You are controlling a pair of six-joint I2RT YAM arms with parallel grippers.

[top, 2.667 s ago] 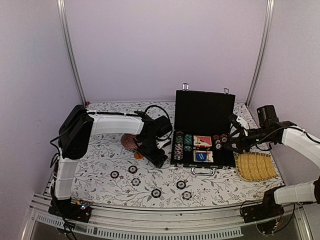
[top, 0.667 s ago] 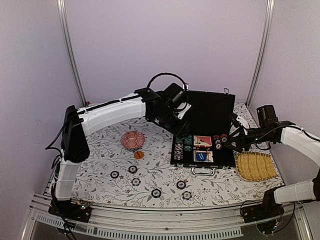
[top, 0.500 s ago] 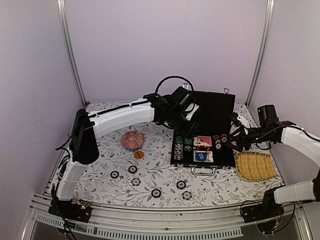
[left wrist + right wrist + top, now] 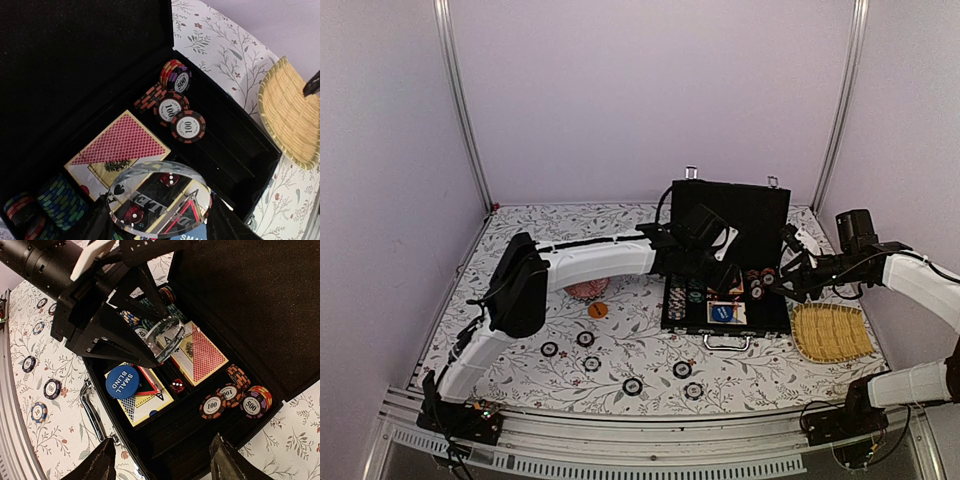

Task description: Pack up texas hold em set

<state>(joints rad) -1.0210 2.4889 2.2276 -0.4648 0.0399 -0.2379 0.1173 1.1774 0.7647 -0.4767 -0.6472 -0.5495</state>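
The black briefcase [image 4: 740, 215] stands open, lid upright, silver handle [image 4: 725, 342] toward me. My left gripper [image 4: 723, 272] hangs over its tray, shut on a clear round dealer disc [image 4: 160, 200], also showing in the right wrist view [image 4: 162, 337]. Below it lie the red-pink card deck [image 4: 117, 145], a red die [image 4: 176, 385], a blue "small blind" disc [image 4: 121, 381] and stacked chips [image 4: 187, 125]. My right gripper [image 4: 165, 460] hovers open above the case's right end [image 4: 785, 278]. Several black-and-white poker chips [image 4: 633, 386] and an orange disc [image 4: 598, 310] lie on the table.
The yellow woven tray [image 4: 832, 332] lies right of the case, under my right arm. The pink patterned dome [image 4: 585, 290] sits left of the case, partly hidden by my left arm. Metal frame posts [image 4: 460, 110] stand at the back corners.
My left arm has swung right and down, from the case's left rear edge to over its tray, carrying the clear disc. The right arm has not moved.
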